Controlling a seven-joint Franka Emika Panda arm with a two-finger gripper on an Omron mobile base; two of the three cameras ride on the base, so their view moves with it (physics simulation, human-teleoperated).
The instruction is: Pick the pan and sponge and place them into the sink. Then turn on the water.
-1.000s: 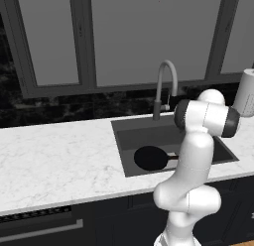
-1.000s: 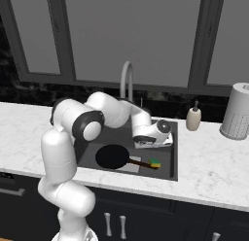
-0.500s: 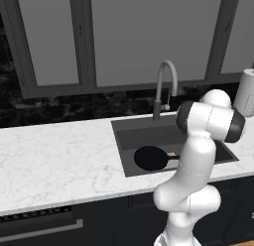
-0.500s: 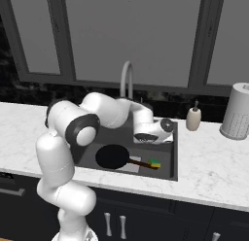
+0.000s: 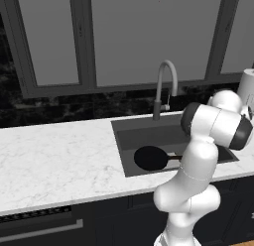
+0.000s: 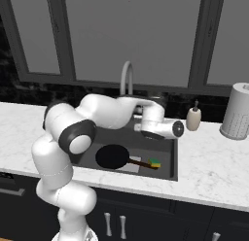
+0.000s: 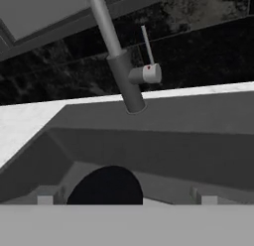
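The black pan (image 6: pixel 113 156) lies flat on the floor of the dark sink (image 6: pixel 164 148), its handle pointing right. The green and yellow sponge (image 6: pixel 154 163) rests at the handle's end. My hand (image 6: pixel 156 127) hovers over the basin's back right part, above both and touching neither. In the hand view my gripper (image 7: pixel 124 198) is open with nothing between its wide-set fingertips (image 7: pixel 47 196), and it faces the grey faucet (image 7: pixel 124 84) and its thin lever (image 7: pixel 147 45). The pan (image 7: pixel 106 187) shows low in that view. No water is in view at the faucet (image 6: pixel 126 78).
A small soap dispenser (image 6: pixel 193 118) and a pale ribbed canister (image 6: pixel 237 111) stand on the marble counter (image 6: pixel 214 157) right of the sink. Dark windows and a black backsplash run behind the faucet. The counter (image 5: pixel 54 155) stretches away to the left.
My hand has lifted a little and drifted toward the back of the sink, nearer the faucet. Pan and sponge have stayed where they were. The gripper has stayed open.
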